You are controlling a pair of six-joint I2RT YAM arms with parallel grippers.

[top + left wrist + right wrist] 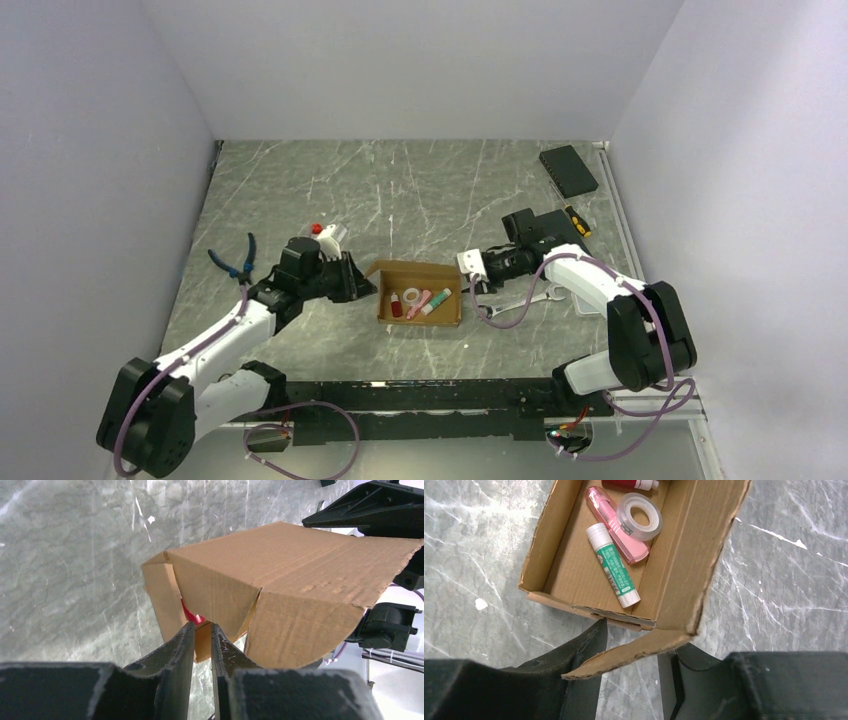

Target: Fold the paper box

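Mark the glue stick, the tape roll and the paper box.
glue stick [614, 572], right wrist view, on its green label.
tape roll [655, 526], right wrist view, on its clear band.
paper box [679, 555], right wrist view, on its inner side wall.

The white left arm [230, 335] and right arm [590, 280] stretch low, wrists turned inward. The black two-finger left gripper [201, 627] pinches a flap of the brown cardboard box [280, 570]. The right gripper [631, 647] has its fingers apart, straddling another flap.

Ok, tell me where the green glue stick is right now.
In the right wrist view, the green glue stick lies inside the paper box, beside the pink item, nearest the right gripper.
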